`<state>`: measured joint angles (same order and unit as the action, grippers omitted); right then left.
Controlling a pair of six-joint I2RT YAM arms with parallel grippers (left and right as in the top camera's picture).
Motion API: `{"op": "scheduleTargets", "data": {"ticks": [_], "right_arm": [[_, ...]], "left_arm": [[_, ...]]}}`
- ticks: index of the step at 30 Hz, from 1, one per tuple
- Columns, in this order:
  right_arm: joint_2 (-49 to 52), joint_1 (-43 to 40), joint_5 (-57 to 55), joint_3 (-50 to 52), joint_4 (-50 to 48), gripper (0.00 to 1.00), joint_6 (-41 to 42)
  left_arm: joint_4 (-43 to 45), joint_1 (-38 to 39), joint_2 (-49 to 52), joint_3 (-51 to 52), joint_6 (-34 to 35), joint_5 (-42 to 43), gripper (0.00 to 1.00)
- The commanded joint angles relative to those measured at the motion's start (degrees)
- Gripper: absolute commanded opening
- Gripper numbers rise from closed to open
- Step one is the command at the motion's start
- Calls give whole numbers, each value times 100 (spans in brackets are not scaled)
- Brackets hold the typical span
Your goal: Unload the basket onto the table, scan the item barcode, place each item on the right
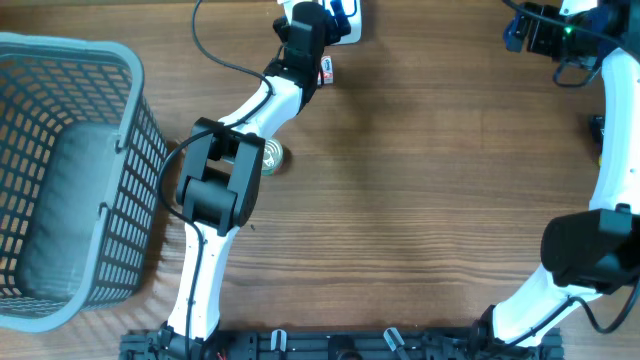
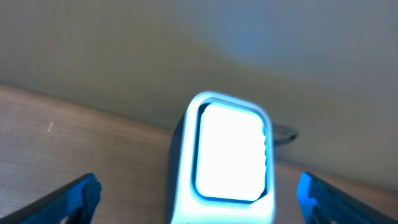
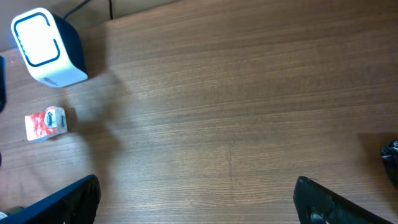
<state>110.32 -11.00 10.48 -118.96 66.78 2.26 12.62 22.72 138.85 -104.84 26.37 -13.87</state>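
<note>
Currently the left end effector [image 2: 199, 196] is hanging at 12 o'clock on the desk [image 1: 430, 200], its fingers spread wide with nothing between them. It is facing the glowing window of the scanner [image 3: 46, 46] at close range. The right end effector [image 3: 199, 203] is also gaping wide and empty, over at 1 o'clock. The item, a small red-and-white packet [image 3: 45, 122], is lying flat on the desk just at 6 o'clock of the scanner, and nothing is gripping it.

Several things are looking risky:
- The packet is lying low and flat, so closing fingers are likely to slide it rather than lift it.
- It is sitting so near the scanner that a reaching finger could be nudging the scanner askew.
- I cannot tell which face is carrying the barcode, so a lift could be presenting the wrong side.
- The left arm is passing over a round tin [image 1: 273, 157] and could be brushing it.

Counting up:
- one scanner
- one packet
- one tin
- one grey basket [image 1: 130, 90], at 9 o'clock
- two end effectors
</note>
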Motion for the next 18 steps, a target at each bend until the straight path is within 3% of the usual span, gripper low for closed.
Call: {"op": "scheduleTargets", "data": {"ticks": [1, 9, 18], "right_arm": [[472, 35, 118, 48, 70, 100, -72], [1025, 278, 122, 48, 345, 100, -92], [1200, 1725, 149, 48, 223, 100, -72]], "left_arm": [[-693, 0, -415, -109, -44, -55, 100], [-2717, -2, -1394, -109, -44, -177, 100], [-3915, -170, -2677, -109, -46, -857, 100]]}}
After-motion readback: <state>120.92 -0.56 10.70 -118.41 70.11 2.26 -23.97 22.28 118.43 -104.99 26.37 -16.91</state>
